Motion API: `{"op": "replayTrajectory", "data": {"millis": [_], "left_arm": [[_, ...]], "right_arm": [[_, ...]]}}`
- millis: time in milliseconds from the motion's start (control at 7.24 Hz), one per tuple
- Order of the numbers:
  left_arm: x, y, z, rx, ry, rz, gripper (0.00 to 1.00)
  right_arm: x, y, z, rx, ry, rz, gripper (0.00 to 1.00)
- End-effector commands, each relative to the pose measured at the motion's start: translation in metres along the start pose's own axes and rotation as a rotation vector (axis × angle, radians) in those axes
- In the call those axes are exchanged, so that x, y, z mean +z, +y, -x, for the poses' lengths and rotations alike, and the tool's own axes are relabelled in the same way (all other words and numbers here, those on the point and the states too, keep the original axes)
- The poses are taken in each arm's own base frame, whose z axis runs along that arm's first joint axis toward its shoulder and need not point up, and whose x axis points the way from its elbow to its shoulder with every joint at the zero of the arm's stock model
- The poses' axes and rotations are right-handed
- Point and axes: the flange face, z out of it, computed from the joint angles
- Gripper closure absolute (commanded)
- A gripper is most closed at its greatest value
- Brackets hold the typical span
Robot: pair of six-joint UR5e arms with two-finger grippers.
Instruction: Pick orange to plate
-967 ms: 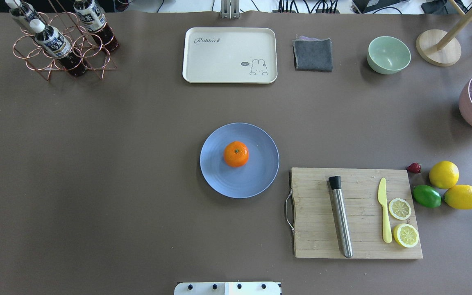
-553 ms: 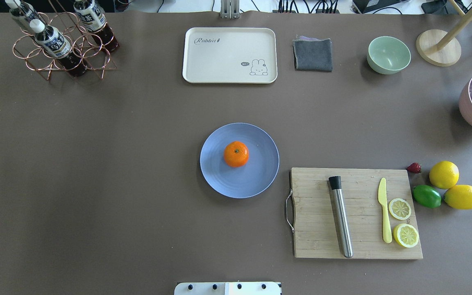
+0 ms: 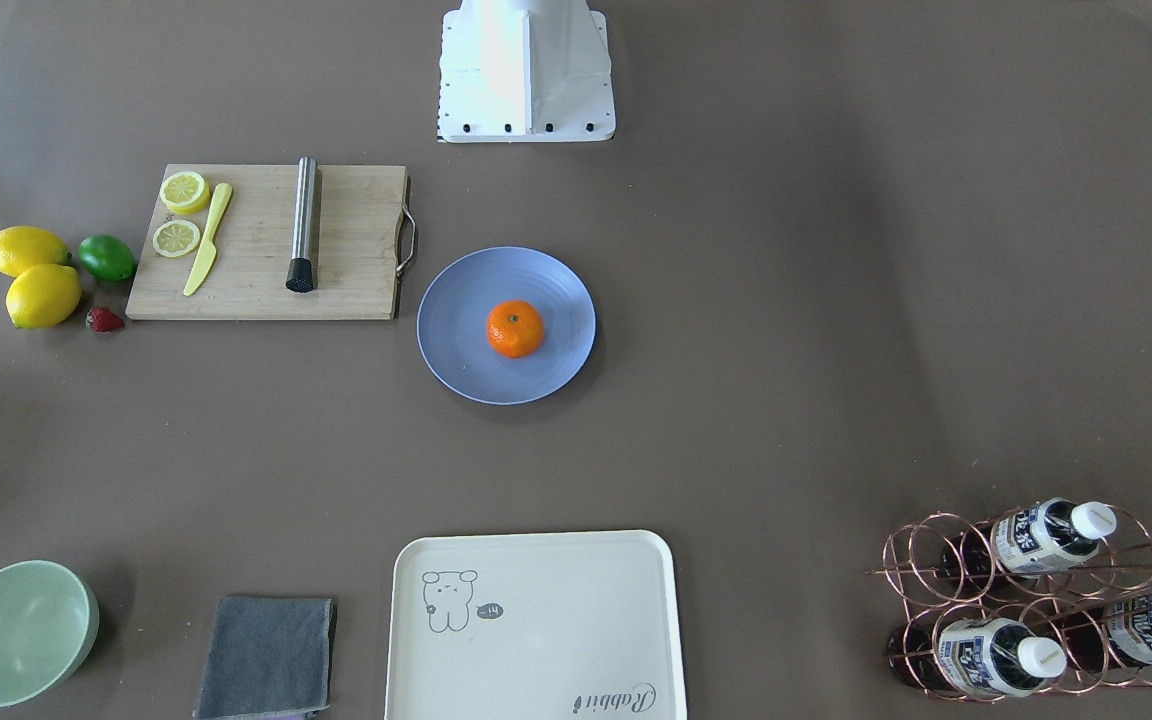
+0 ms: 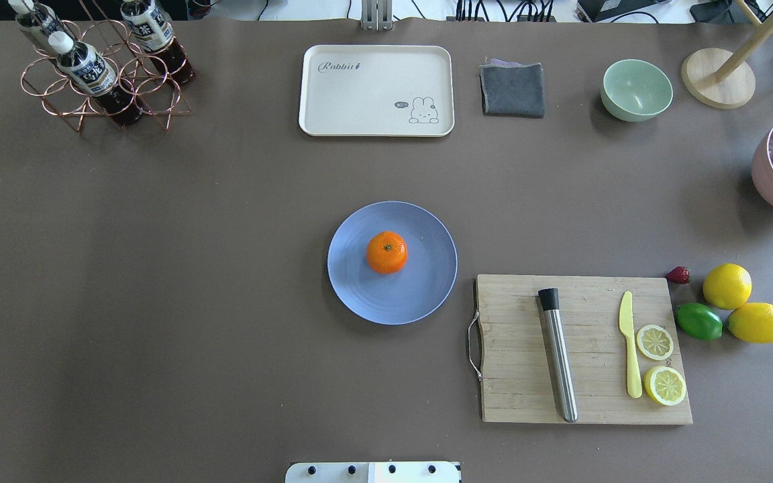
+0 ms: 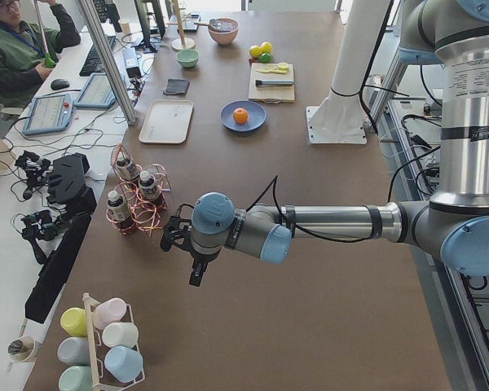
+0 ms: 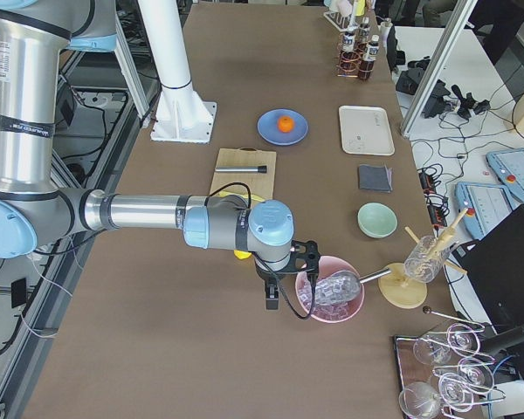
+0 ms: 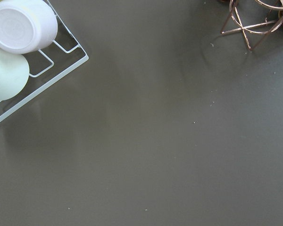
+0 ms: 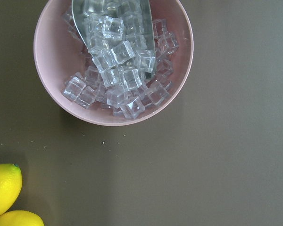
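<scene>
The orange [image 4: 386,252] sits in the middle of the plate [image 4: 427,295], stem up, well apart from both claws. The left claw [image 5: 175,236] hangs by the bottle rack [image 5: 138,204], the right claw [image 6: 272,282] by the ice bowl [image 6: 332,316]. Each shows small, in a side view only, so I cannot tell how wide either stands.

The orange [image 4: 386,252], small, round and bright, sits upright with its dark green stem dimple facing up, a little off the middle of the plate [image 4: 420,295]. The plate, round, shallow and matte periwinkle blue with faint rings, lies flat just beside the cutting board's [image 4: 527,355] handle end.
</scene>
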Motion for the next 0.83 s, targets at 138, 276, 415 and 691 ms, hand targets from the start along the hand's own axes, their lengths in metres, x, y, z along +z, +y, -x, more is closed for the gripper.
{"op": "replayTrajectory", "data": {"millis": [138, 276, 415, 691], "left_arm": [[-0.0021, -0.0027, 0.0010, -0.001, 0.005, -0.006, 0.02], [-0.0018, -0.0018, 0.0012, -0.002, 0.006, -0.005, 0.02], [-0.0015, -0.0009, 0.0016, -0.003, 0.006, -0.004, 0.02], [-0.0016, -0.0024, 0.0014, -0.002, 0.006, -0.005, 0.02]], "right_arm": [[-0.0015, -0.0005, 0.0024, 0.001, -0.011, -0.004, 0.00], [-0.0024, -0.0020, 0.0035, -0.001, -0.014, -0.006, 0.00], [-0.0033, -0.0041, 0.0042, -0.002, -0.014, -0.009, 0.00], [-0.0034, -0.0035, 0.0043, -0.002, -0.014, -0.009, 0.00]]}}
